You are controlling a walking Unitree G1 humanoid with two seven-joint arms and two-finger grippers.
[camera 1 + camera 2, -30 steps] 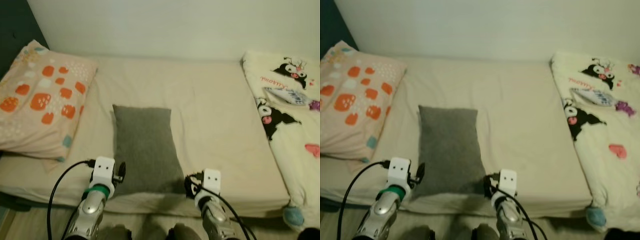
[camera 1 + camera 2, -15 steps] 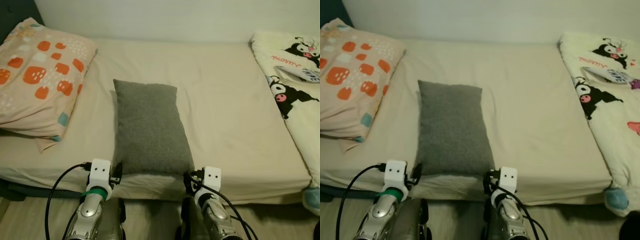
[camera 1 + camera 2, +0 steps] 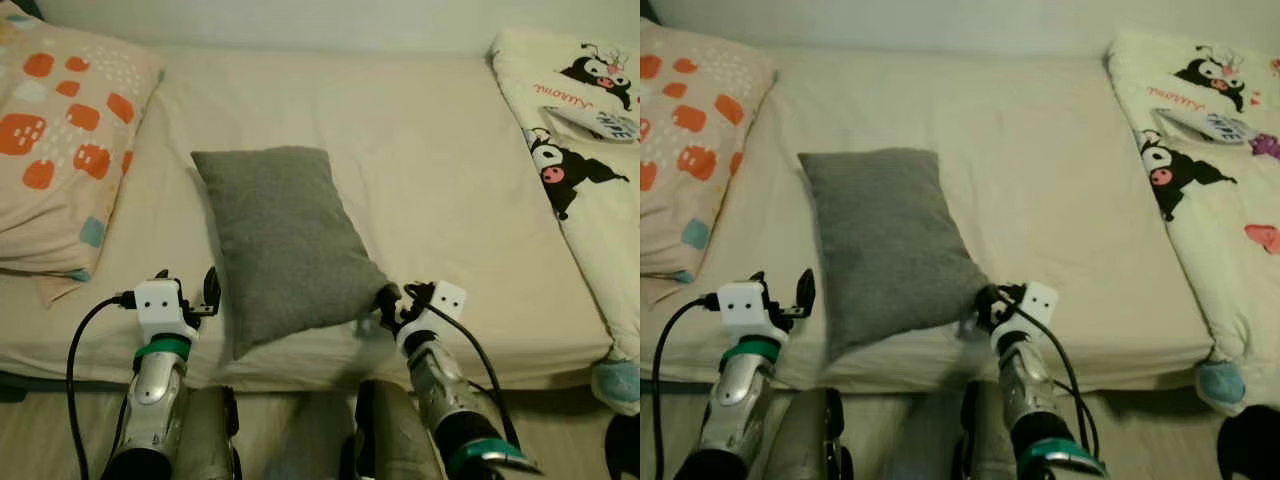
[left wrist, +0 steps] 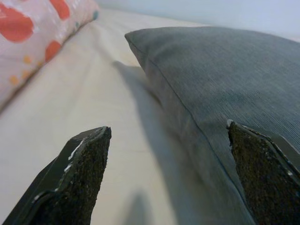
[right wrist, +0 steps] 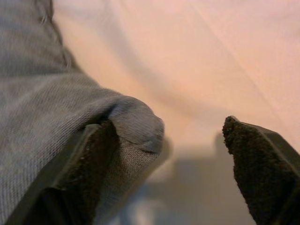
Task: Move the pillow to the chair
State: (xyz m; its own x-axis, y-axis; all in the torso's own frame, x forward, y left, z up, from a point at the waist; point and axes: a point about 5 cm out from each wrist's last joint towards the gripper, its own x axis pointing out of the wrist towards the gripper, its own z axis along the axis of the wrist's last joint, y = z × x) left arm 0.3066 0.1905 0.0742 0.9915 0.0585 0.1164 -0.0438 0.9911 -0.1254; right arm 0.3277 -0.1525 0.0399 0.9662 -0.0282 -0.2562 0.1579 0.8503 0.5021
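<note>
A grey pillow [image 3: 280, 240] lies skewed on the cream bed [image 3: 450, 180], near its front edge. My left gripper [image 3: 205, 290] is open beside the pillow's left edge; in the left wrist view its fingertips [image 4: 79, 173] stand wide apart, with the pillow [image 4: 225, 75] in front of the far finger. At the pillow's near right corner is my right gripper [image 3: 393, 300], also open. In the right wrist view that corner [image 5: 136, 122] lies between the fingers, against one fingertip [image 5: 89, 159], while the other stays well apart from it.
A large pillow with orange patches [image 3: 60, 130] lies at the bed's left end. A cream cartoon-print blanket [image 3: 590, 150] covers the right end. The bed's front edge [image 3: 300, 370] runs just below both grippers, with floor beneath it.
The camera has shifted forward and down. Both grippers have moved forward and down from the bed edge onto the mattress. The right one has reached the pillow's corner, and the pillow now lies turned.
</note>
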